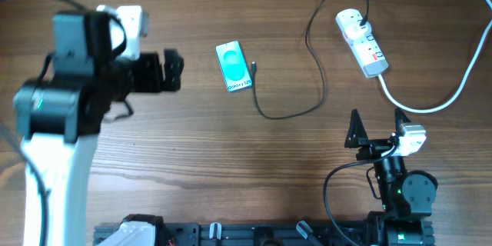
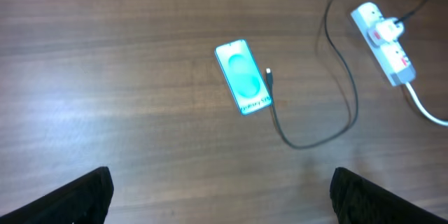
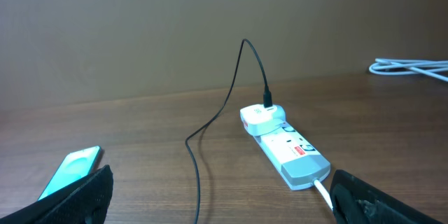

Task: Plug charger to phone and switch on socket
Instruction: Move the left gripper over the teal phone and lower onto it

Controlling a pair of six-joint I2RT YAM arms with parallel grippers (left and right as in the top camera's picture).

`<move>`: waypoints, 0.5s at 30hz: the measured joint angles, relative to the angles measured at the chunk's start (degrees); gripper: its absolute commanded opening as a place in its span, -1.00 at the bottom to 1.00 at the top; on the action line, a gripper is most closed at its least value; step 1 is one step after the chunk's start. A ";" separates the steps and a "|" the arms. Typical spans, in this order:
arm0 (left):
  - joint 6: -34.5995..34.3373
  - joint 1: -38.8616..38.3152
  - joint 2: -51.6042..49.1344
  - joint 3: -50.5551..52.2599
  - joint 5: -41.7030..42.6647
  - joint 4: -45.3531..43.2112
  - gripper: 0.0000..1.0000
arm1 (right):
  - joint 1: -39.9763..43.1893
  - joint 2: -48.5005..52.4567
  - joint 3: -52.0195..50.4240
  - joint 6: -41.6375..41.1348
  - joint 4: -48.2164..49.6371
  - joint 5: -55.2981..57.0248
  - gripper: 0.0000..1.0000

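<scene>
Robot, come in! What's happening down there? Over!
Left gripper open, right gripper open. Charger tip lies beside phone, not plugged in. Nothing in the way.

Left arm (image 1: 58, 100): black housings, white link. Right claw (image 1: 377, 125): black fingers, white block, black cable.

A brown wooden table with darker streaky grain (image 1: 192, 146) fills the overhead view, its surface faintly glossy. At its far right corner lies a loose bundle of thin white cables (image 3: 413, 66), running out of view. In the right wrist view a plain matte brown wall (image 3: 140, 28) stands behind the table. A black bar with pale clips (image 1: 231, 234) runs along the near edge
</scene>
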State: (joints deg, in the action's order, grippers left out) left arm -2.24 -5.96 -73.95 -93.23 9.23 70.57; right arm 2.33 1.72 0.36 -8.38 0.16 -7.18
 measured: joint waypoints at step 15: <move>-9.86 -1.03 -23.87 -0.22 8.55 -2.73 -0.92 | 0.00 0.00 0.00 0.00 -0.02 0.00 0.99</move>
State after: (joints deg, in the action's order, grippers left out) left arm -12.10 -6.98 -97.82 -93.45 17.78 67.83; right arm 2.33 1.72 0.36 -8.38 0.14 -7.18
